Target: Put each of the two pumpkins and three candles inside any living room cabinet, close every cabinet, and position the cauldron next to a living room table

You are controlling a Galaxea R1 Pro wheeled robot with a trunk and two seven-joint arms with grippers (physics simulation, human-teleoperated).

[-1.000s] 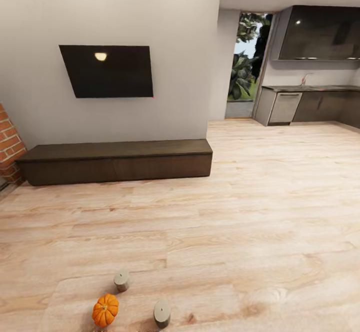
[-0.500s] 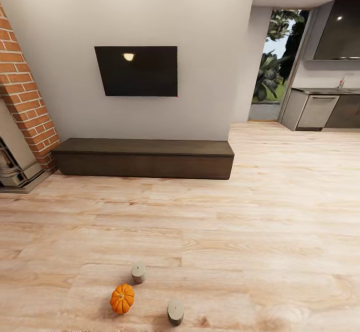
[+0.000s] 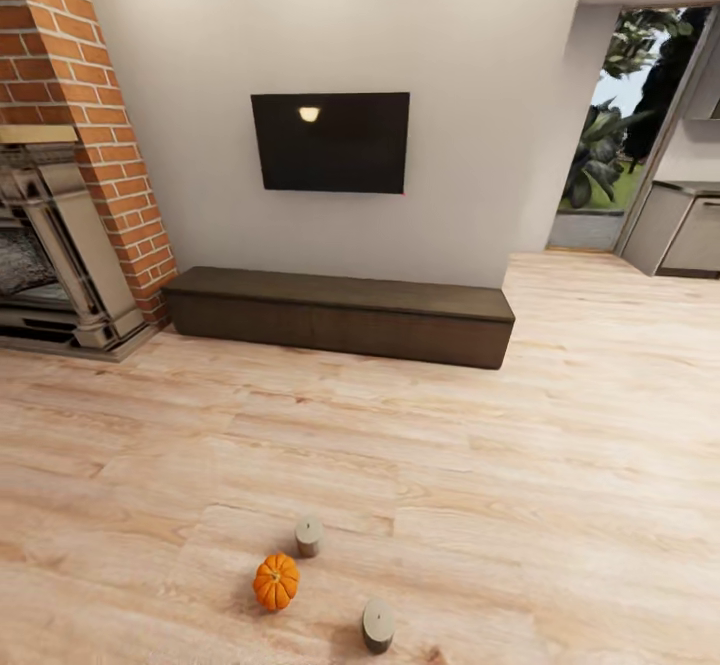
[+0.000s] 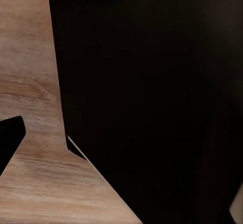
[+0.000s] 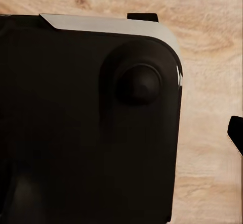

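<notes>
Here the head view looks across a pale wooden floor toward a grey wall, where the long low dark-brown cabinet stands against the wall with all its fronts shut, under a dark wall-mounted screen. To the cabinet's left rises a red brick chimney with a stone fireplace at its foot; at the far right a glazed opening shows green plants, with grey kitchen units beside it. On the floor near the lower edge of the view, well apart from the cabinet, one orange pumpkin sits between two candles: one candle stands upright just beside it on the cabinet's side, the other candle stands upright a little further off to the right and nearer the camera. None of the three touch. In the left wrist view a large dark body of the robot covers most of the floor boards, and a dark tip juts in at one edge; in the right wrist view a black housing with a round knob lies over the boards. Whether the left pincer or the right pincer is apart or together, I cannot tell
</notes>
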